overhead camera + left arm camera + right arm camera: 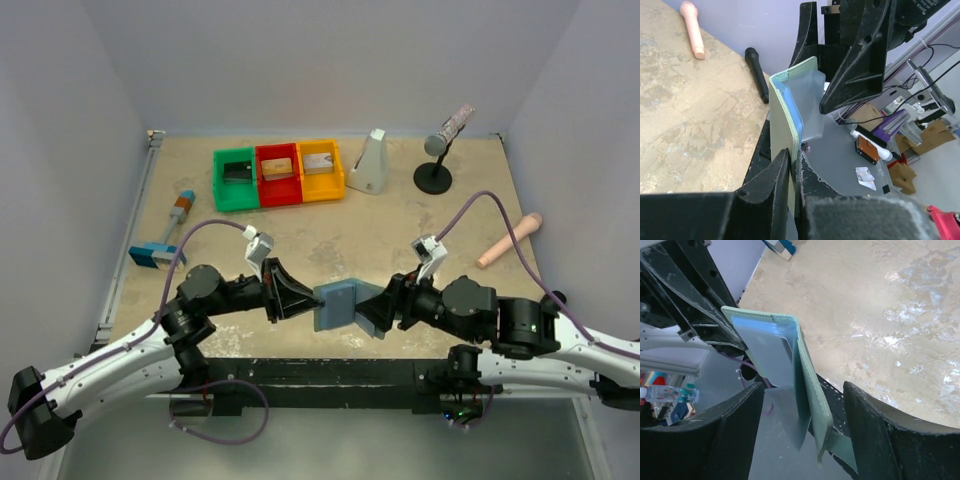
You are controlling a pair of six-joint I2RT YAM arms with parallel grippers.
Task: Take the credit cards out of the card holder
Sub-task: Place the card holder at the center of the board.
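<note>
My tool point(794, 162) clamps the near edge of the card holder point(790, 105), which stands upright and part open, its pale blue faces inside. Just beyond the card holder, the right tool point(814, 85) has its jaws apart. Left of the card holder, a black stick point(756, 75) and, farther off, a pink handle point(692, 30) lie on the table point(690, 130).

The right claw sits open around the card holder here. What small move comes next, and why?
Probably the right claw backs away from the card holder. Its jaws stand wide on either side without pinching, the left claw is clamped on the holder's other edge, and the credit cards seem to lie in the coloured bins, so nothing is left to pull.
</note>
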